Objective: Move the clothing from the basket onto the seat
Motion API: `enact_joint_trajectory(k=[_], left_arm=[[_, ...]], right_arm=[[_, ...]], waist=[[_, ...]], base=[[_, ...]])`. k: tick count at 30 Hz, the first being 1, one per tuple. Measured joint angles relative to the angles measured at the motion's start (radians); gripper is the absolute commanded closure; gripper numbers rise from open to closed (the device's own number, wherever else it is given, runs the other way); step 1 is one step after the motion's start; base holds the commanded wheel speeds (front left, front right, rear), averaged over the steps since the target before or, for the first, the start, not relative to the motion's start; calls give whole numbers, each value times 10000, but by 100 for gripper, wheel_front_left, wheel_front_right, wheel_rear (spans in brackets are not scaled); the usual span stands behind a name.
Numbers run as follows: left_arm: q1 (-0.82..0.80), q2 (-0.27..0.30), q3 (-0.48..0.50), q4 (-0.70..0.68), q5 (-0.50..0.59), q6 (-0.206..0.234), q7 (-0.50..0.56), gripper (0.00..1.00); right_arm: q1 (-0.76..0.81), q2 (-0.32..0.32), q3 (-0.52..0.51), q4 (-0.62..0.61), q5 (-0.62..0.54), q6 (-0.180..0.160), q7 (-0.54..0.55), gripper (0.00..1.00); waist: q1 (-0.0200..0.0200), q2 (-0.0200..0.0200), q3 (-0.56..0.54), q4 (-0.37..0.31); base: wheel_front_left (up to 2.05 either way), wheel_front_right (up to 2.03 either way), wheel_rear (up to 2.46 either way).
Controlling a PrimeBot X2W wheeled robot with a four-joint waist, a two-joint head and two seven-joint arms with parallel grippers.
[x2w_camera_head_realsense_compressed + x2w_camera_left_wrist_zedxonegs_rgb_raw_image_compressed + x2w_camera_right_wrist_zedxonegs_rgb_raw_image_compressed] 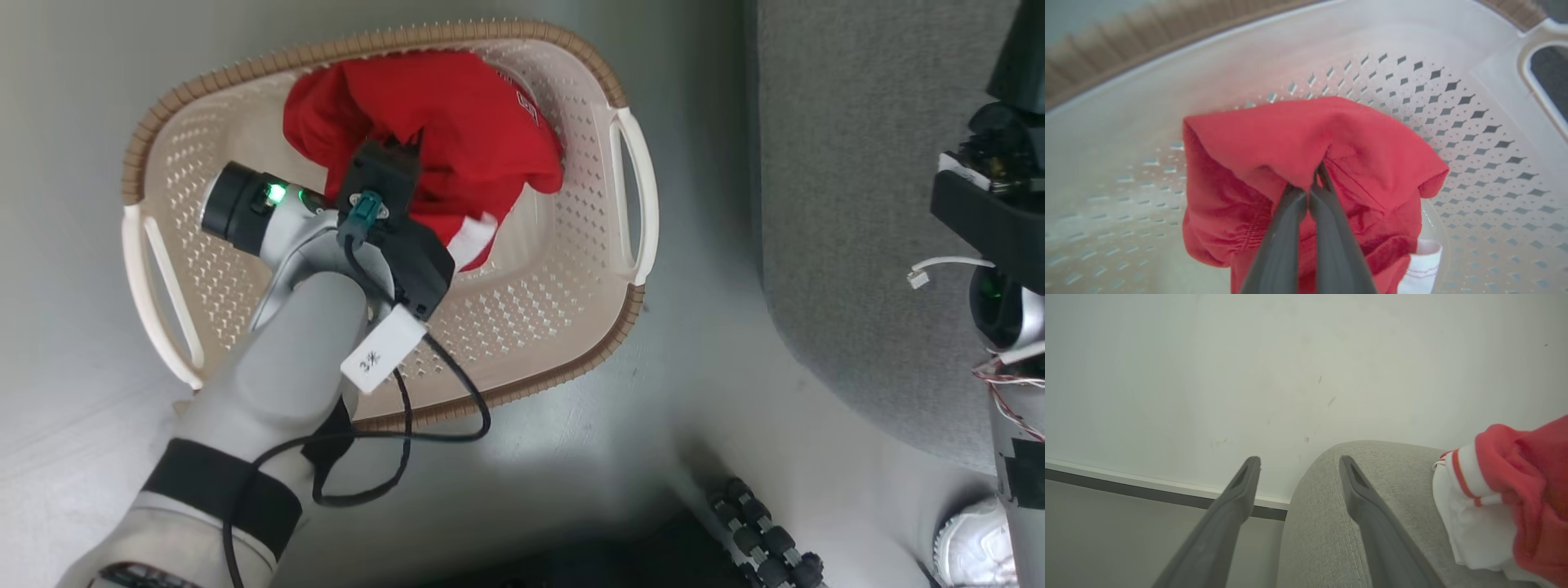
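A red garment [445, 135] with white trim lies bunched in the cream basket [571, 327] on the floor. My left gripper [408, 151] reaches down into the basket from the lower left. In the left wrist view its fingers [1294, 212] are pressed together, and my left gripper [1318, 173] is shut on a fold of the red garment [1298, 134]. The grey seat [857, 204] is at the right. My right gripper [1298, 465] stands open above the seat's edge [1327, 522], with nothing between its fingers. A second red garment [1523, 498] with white striped trim lies on the seat beside it.
The basket's white handles [641, 196] stick out at both ends. A dark roller-like object [767, 535] lies on the floor below the basket. A white shoe [971, 547] shows at the bottom right. A pale wall [1290, 375] with a dark baseboard rises behind the seat.
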Motion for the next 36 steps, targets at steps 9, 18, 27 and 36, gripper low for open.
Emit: enact_joint_trajectory(k=[9, 18, 27, 36], left_arm=[[574, 6, -481, -577, -272, -309, -290, 100], [609, 4, -752, -1651, -704, -709, -345, 100], [759, -10, -922, -2987, -894, -1149, -345, 100], [757, 75, -608, -3381, -911, -1419, -347, 100]], right_arm=[[30, 17, 69, 959, -13, 115, 0, 0], [252, -42, 35, 1651, 46, 368, 0, 0], [1104, -244, -203, 2314, 90, 500, 0, 0], [1951, -213, -284, 2897, 259, 617, 2, 0]], waist=[[0, -1, -918, 178], [-1, -1, -2116, 546], [-1, -1, -3523, 1177], [-1, -1, -4859, 1705]], base=[[0, 0, 0], [0, 0, 0], [0, 0, 0], [0, 0, 0]])
